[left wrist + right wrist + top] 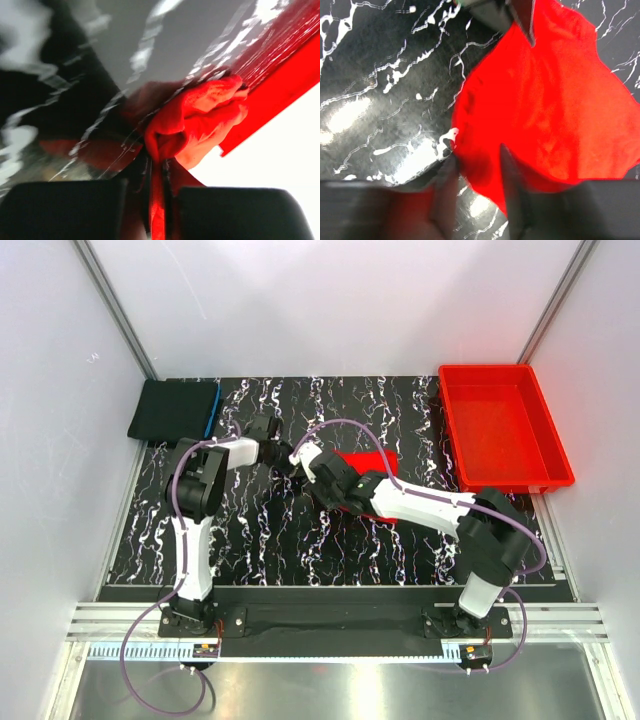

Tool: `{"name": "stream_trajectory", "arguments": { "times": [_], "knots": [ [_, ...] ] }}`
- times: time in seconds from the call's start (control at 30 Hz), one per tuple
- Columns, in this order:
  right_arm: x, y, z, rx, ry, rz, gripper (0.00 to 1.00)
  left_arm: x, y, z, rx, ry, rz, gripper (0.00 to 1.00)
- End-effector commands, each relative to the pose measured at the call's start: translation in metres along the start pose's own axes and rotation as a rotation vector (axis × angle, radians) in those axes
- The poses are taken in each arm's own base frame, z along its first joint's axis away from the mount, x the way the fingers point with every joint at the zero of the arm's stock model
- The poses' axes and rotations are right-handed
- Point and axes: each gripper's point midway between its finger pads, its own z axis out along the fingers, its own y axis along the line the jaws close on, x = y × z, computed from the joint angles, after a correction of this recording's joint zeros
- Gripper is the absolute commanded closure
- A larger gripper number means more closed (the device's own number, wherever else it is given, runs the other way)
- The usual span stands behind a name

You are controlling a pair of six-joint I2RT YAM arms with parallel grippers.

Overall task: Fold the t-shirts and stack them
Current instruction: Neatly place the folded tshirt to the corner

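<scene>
One bunched red t-shirt (200,115), in pinch of left gripper (157,200); right gripper (475,195) unclear.

Middle of the table (270,540) was jammed: left arm (205,480) and right arm (410,502) met nose to nose there, and the right one lay over the red shirt (372,462). Bin (505,425) blocked the far right corner, black shirt (175,408) the far left. The far strip between those two was open, near strip too.

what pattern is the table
The table is black with white marble-like veins, clearest in the top external view.
</scene>
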Motion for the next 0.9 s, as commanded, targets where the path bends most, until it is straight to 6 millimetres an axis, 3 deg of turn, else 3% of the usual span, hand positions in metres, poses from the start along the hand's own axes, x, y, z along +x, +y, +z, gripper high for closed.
{"name": "stream_trajectory", "arguments": {
  "times": [0.0, 0.03, 0.1, 0.23, 0.3, 0.33, 0.37, 0.43, 0.53, 0.57, 0.6, 0.67, 0.77, 0.87],
  "knots": [
    [-0.021, -0.001, -0.023, -0.025, -0.058, 0.076, 0.52, -0.023, 0.015, 0.001, -0.104, -0.074, 0.146, 1.00],
    [-0.021, 0.000, -0.027, -0.030, -0.054, 0.103, 0.42, -0.032, 0.005, -0.003, -0.117, -0.121, 0.199, 1.00],
    [-0.022, -0.001, -0.043, -0.041, -0.025, 0.143, 0.24, -0.034, 0.005, -0.016, -0.162, -0.141, 0.265, 1.00],
    [-0.016, -0.012, -0.078, -0.006, 0.037, 0.247, 0.07, -0.058, -0.006, -0.050, -0.269, -0.286, 0.451, 1.00],
    [-0.003, -0.016, -0.097, 0.013, 0.094, 0.271, 0.05, -0.063, -0.013, -0.073, -0.349, -0.316, 0.569, 1.00],
    [0.003, -0.020, -0.110, 0.033, 0.104, 0.305, 0.05, -0.069, -0.005, -0.085, -0.428, -0.342, 0.592, 1.00],
    [0.006, -0.021, -0.116, 0.035, 0.106, 0.319, 0.04, -0.074, -0.019, -0.096, -0.433, -0.374, 0.639, 1.00],
    [0.012, -0.025, -0.132, 0.045, 0.092, 0.354, 0.04, -0.083, -0.023, -0.117, -0.502, -0.428, 0.734, 1.00],
    [0.018, -0.026, -0.143, 0.048, 0.074, 0.384, 0.02, -0.092, -0.024, -0.142, -0.565, -0.507, 0.855, 1.00],
    [0.019, -0.027, -0.149, 0.047, 0.067, 0.389, 0.01, -0.094, -0.042, -0.156, -0.518, -0.578, 0.911, 1.00],
    [0.021, -0.027, -0.151, 0.044, 0.072, 0.389, 0.01, -0.097, -0.034, -0.161, -0.558, -0.588, 0.973, 1.00],
    [0.026, -0.026, -0.154, 0.041, 0.089, 0.394, 0.01, -0.108, -0.050, -0.182, -0.563, -0.700, 1.054, 1.00],
    [0.030, -0.020, -0.156, 0.012, 0.095, 0.403, 0.01, -0.130, -0.049, -0.199, -0.667, -0.726, 1.159, 1.00],
    [0.033, -0.019, -0.157, 0.001, 0.088, 0.397, 0.00, -0.149, -0.060, -0.226, -0.716, -0.792, 1.196, 1.00]
  ]
}}
